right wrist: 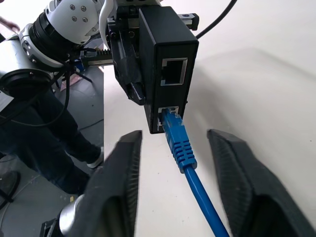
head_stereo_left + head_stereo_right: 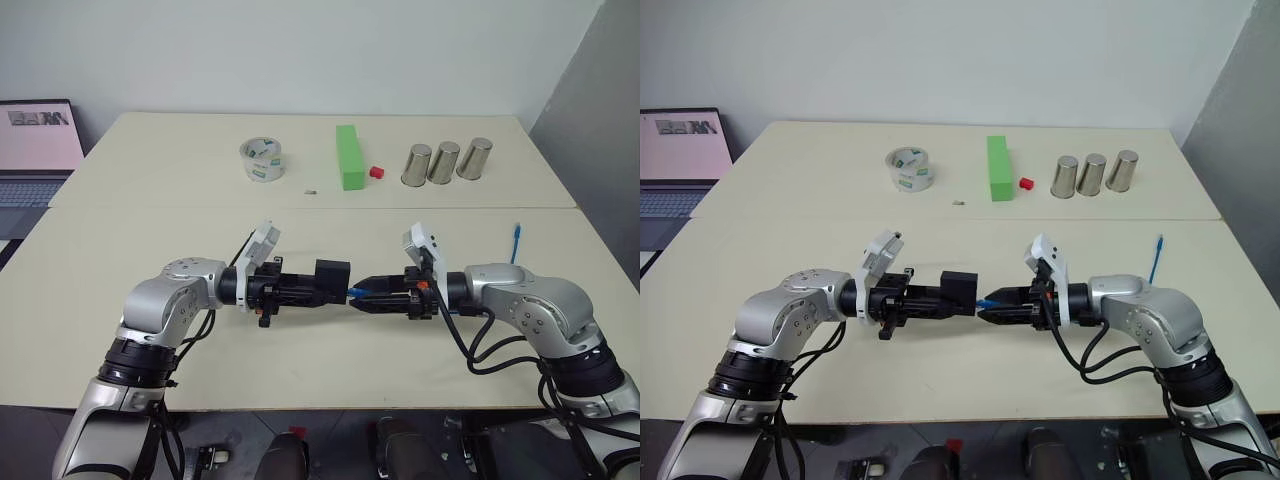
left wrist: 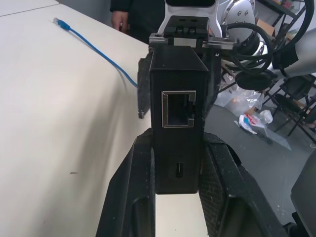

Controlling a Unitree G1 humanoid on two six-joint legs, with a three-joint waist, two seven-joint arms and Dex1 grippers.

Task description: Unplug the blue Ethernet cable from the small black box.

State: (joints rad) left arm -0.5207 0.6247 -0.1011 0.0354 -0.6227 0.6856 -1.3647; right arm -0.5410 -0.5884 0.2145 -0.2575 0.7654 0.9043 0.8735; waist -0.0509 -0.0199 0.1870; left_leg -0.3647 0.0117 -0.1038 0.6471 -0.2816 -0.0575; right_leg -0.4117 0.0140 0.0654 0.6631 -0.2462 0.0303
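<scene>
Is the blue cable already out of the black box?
No, the blue Ethernet cable has its plug in the lower port of the small black box.

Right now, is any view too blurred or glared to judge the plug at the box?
Right wrist view: even light, blue Ethernet cable plug sharp at the small black box; near fingers slightly soft. Left wrist view: box port crisp, fingers dark. Eye views: no glare, plug tiny.

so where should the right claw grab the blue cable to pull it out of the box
Grip the ribbed blue boot just behind the plug, where the blue Ethernet cable enters the lower port of the small black box. It is thicker and stiffer than the cord. Come in along the cord, opposite the left claw holding the box. The right claw already straddles the boot, not yet closed on it.
</scene>
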